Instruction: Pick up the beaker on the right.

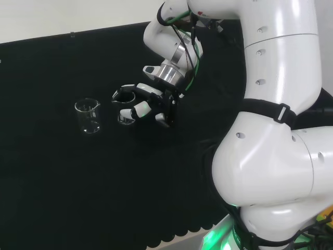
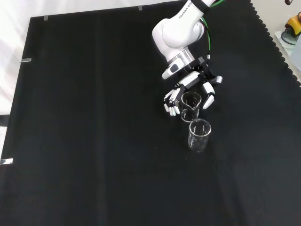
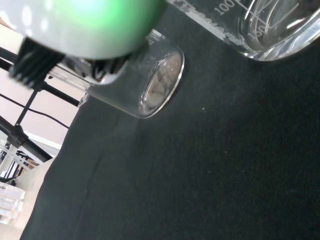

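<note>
Glass beaker (image 1: 125, 109) sits left of the head view's centre, ringed by the hand (image 1: 148, 105), whose fingers (image 2: 172, 104) curl round it on the tabletop (image 2: 94, 141); the other beaker (image 1: 88, 115) stands just left; lift straight, clear of it.

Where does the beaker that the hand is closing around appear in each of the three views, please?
Head view: the beaker stands left of centre, inside the hand, right of the free beaker.
Front view: it is right of centre, between the hand's fingers, just above the free beaker.
Wrist view: it is close, with printed marks on its wall; the free beaker is farther off.
Shared landmark: the free beaker.
</note>
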Action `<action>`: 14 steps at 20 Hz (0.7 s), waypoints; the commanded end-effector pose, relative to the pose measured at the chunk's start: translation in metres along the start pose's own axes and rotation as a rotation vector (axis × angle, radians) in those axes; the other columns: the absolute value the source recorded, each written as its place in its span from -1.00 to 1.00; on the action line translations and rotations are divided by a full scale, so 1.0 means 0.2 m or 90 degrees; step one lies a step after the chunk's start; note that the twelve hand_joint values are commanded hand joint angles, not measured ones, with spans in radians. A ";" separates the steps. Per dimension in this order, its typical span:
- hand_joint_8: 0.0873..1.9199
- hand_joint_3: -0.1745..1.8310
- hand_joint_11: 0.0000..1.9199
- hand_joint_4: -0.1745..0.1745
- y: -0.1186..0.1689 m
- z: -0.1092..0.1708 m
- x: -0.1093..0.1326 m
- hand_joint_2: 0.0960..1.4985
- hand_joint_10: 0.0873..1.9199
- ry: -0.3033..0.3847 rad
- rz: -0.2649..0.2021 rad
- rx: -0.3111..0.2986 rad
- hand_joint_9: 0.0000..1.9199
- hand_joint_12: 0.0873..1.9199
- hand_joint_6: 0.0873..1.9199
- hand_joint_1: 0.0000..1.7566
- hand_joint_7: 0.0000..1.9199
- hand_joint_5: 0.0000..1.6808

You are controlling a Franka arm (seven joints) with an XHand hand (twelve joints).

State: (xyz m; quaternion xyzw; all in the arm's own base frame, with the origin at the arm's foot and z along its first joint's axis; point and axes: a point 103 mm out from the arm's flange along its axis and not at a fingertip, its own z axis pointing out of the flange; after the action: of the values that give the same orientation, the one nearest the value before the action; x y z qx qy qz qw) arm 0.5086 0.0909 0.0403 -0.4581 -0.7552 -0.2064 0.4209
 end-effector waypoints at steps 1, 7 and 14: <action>-0.45 0.26 -1.00 -0.20 0.00 0.01 0.00 -0.66 -0.47 0.005 -0.002 0.000 -0.54 0.17 -0.12 0.13 -0.49 -0.53; -0.44 0.26 -1.00 -0.20 0.01 0.02 0.01 -0.66 -0.45 0.015 -0.003 -0.009 -0.48 0.24 -0.10 0.13 -0.46 -0.54; -0.42 0.29 -0.91 -0.18 0.00 0.00 0.00 -0.54 -0.48 0.089 0.014 -0.057 -0.21 0.35 0.04 0.27 -0.26 -0.28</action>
State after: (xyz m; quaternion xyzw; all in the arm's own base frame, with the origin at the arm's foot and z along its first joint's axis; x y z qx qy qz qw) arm 0.5080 0.0942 0.0404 -0.4642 -0.7360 -0.2362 0.4324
